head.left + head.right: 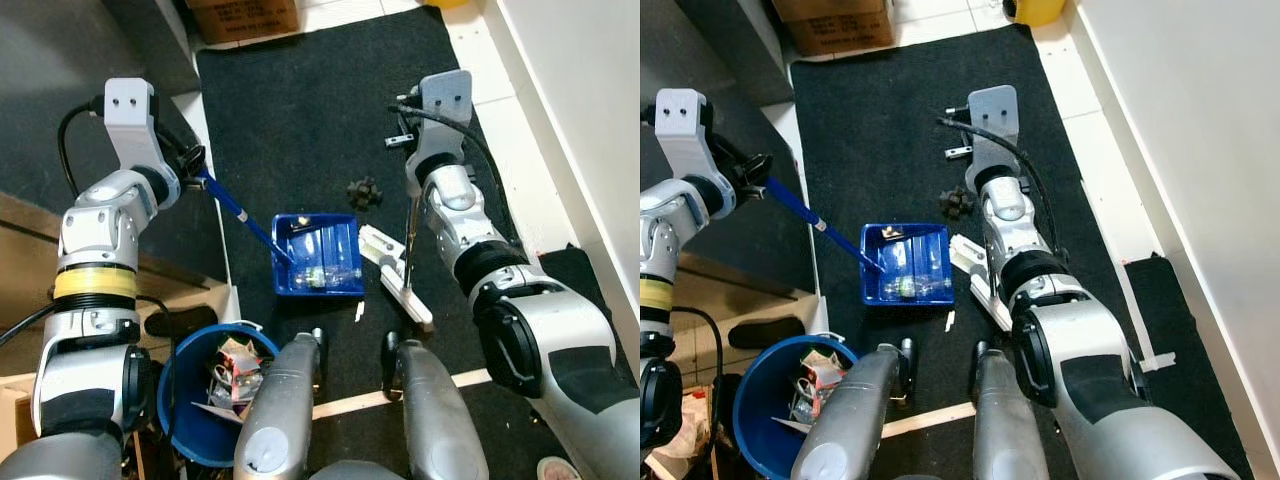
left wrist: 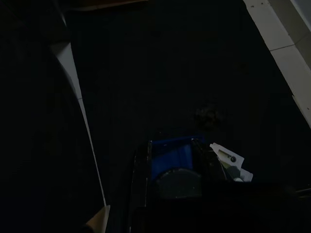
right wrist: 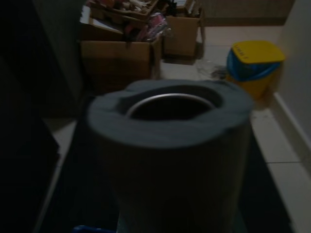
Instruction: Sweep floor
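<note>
A blue dustpan (image 1: pixel 318 255) lies on the black mat (image 1: pixel 300 120), holding several bits of litter. Its long blue handle (image 1: pixel 228 203) runs up to my left gripper (image 1: pixel 192 163), which is shut on it. On the dustpan's right, the white brush head (image 1: pixel 398 282) of a broom rests on the mat. My right gripper (image 1: pixel 418 192) is shut on the broom's thin silver pole (image 1: pixel 409 240), whose grey end (image 3: pixel 170 145) looms close in the right wrist view. A dark clump of debris (image 1: pixel 364 192) sits beyond the dustpan, and a small white scrap (image 1: pixel 360 311) lies in front of it.
A blue bin (image 1: pixel 190 400) with rubbish stands at my lower left, beside my legs (image 1: pixel 285 400). Grey furniture (image 1: pixel 50 90) borders the mat on the left, a white wall (image 1: pixel 590 90) on the right. Cardboard boxes (image 3: pixel 121 58) and a yellow bin (image 3: pixel 255 63) stand farther off.
</note>
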Robot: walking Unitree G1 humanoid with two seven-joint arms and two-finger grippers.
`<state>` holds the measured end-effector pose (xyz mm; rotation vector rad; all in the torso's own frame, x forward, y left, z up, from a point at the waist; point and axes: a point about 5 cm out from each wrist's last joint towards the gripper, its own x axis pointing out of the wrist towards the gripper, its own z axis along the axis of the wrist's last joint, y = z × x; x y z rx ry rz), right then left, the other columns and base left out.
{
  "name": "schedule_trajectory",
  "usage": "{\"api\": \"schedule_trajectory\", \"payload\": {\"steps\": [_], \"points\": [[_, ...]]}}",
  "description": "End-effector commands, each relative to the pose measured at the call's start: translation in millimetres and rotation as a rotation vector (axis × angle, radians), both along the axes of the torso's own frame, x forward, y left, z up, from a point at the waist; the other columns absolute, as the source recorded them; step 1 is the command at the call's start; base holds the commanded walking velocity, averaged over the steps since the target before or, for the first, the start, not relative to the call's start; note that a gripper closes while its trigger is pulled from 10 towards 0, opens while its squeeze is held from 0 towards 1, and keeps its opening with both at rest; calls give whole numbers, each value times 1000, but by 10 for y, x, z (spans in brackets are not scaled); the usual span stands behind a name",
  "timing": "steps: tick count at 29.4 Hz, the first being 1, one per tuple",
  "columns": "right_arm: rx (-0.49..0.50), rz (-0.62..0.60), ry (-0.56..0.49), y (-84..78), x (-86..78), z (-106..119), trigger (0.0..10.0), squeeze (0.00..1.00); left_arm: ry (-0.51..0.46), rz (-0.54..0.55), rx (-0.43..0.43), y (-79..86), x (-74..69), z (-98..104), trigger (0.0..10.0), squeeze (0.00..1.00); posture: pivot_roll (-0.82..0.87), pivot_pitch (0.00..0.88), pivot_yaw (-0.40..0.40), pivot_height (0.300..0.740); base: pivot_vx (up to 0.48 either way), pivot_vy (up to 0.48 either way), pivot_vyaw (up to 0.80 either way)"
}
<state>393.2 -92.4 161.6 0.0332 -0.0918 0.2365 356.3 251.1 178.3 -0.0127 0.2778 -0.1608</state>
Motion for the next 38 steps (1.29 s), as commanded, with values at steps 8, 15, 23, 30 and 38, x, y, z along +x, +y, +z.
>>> {"api": "schedule_trajectory", "payload": {"steps": [8, 15, 23, 30, 38], "points": [[227, 189, -131, 95, -77, 238, 10000, 0, 39, -6, 13, -155, 66, -224, 10000, 0, 94, 308, 23, 740, 0, 0, 0], [206, 98, -340, -345, -68, 797, 10000, 0, 59, -23, 106, -192, 62, -337, 10000, 0, 61, 292, 12, 740, 0, 0, 0], [63, 8, -435, -598, 3, 1067, 10000, 0, 20, 8, 125, -71, 53, -221, 10000, 0, 70, 291, 9, 740, 0, 0, 0], [-93, 16, -377, -382, 54, 831, 10000, 0, -15, 47, 132, 83, 14, -63, 10000, 0, 129, 324, 14, 740, 0, 0, 0], [-293, 58, -150, -17, 2, 146, 10000, 0, -48, 27, 76, 30, -159, 69, 10000, 0, 210, 396, 7, 740, 0, 0, 0]]}}
